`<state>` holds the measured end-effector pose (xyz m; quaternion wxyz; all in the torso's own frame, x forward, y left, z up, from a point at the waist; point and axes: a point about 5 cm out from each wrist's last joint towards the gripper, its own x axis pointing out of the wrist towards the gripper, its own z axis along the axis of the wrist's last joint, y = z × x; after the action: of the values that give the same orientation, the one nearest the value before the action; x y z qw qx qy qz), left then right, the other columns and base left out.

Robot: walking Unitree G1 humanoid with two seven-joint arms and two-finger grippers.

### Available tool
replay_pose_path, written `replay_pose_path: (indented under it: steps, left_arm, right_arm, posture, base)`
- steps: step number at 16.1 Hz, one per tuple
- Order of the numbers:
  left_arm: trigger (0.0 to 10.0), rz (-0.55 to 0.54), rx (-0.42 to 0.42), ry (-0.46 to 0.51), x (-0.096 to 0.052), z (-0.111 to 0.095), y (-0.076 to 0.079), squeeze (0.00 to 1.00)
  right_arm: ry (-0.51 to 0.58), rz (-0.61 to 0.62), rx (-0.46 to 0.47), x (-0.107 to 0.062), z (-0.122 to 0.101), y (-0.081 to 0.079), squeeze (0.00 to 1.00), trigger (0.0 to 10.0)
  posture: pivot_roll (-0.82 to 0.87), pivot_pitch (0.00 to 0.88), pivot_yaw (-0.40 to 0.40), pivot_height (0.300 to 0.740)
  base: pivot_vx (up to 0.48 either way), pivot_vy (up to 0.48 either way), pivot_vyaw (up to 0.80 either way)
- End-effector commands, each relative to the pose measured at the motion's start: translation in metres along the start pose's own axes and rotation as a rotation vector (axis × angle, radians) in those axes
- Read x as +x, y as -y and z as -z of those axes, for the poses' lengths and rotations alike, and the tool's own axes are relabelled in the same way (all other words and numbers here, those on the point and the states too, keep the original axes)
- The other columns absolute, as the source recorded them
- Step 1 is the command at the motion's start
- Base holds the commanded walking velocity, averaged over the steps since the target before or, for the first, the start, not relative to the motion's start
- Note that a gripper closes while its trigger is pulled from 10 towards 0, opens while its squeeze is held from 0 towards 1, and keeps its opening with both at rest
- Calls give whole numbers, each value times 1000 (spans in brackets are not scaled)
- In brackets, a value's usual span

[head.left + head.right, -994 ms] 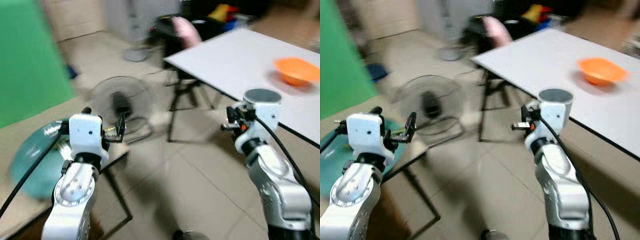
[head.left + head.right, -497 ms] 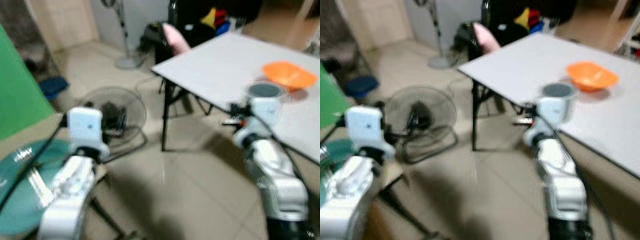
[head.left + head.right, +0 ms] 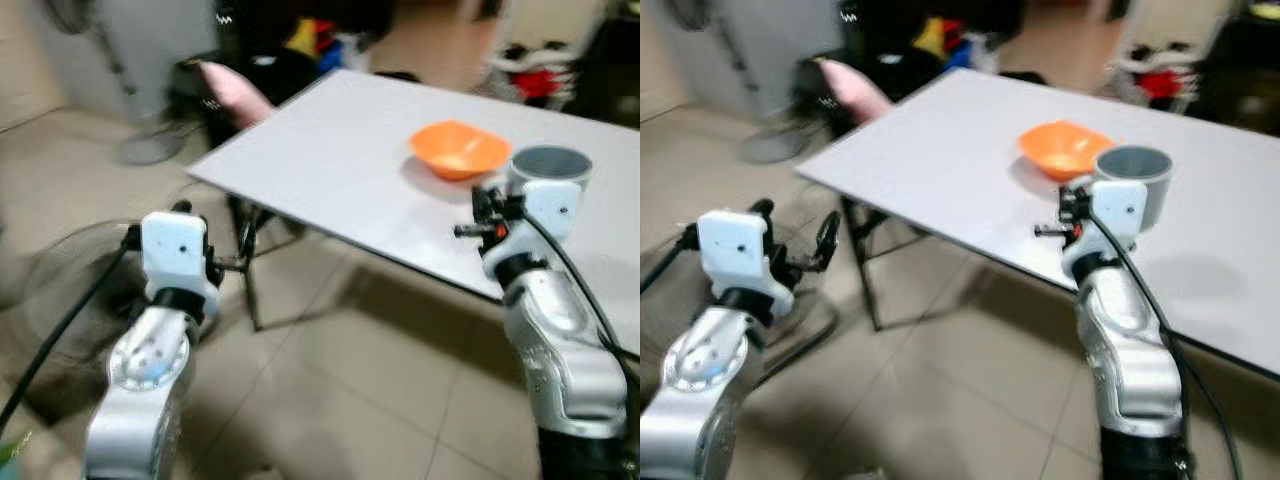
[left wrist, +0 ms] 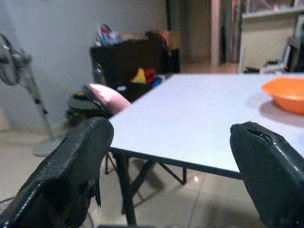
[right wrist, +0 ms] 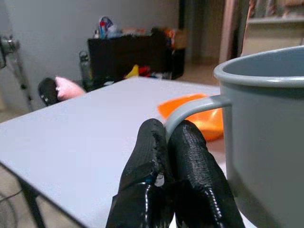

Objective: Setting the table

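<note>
**Carrying the mug to the table**

The large white rectangular table [image 3: 340, 160] stood ahead on dark folding legs, over a beige tiled floor [image 3: 330, 400]; a shallow orange plastic bowl [image 3: 458, 149] sat on its top, well in from the near edge; the grey plastic mug [image 3: 1136, 182] was held upright above the tabletop, just beside the bowl; the right gripper [image 5: 172, 156] had its two black fingers pressed together on the mug's handle; the left gripper [image 4: 171, 175] was raised short of the table, fingers spread wide and holding nothing. The step in hand appeared to be transport of the mug; the next move would call for lowering it level onto bare tabletop clear of the bowl, then parting the fingers.
</note>
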<state>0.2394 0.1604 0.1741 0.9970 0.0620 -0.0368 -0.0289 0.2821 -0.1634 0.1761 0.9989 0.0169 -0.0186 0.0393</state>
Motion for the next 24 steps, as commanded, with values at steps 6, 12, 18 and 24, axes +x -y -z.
replay_pose_path:
  steps: [6,12,18,24]
  left_arm:
    - [10000,60,-18,11,5,-1,9,0]
    - [10000,36,-35,6,4,3,7,0]
    - [10000,-47,-14,-12,-4,9,-11,0]
    - [10000,-45,61,28,-8,-7,-25,0]
  right_arm:
    - [-4,-55,10,10,-3,-3,0,10000]
    - [-20,-108,8,18,-3,-8,0,10000]
    - [-22,-103,6,11,-1,0,0,10000]
    - [-49,-296,146,9,7,-18,0,10000]
  posture:
    - [-122,0,35,740]
    - [-123,0,11,740]
    - [-123,0,-16,740]
    - [-104,19,-3,740]
  base:
    - [333,0,-338]
    - [332,0,-189]
    - [328,0,-667]
    - [328,0,-108]
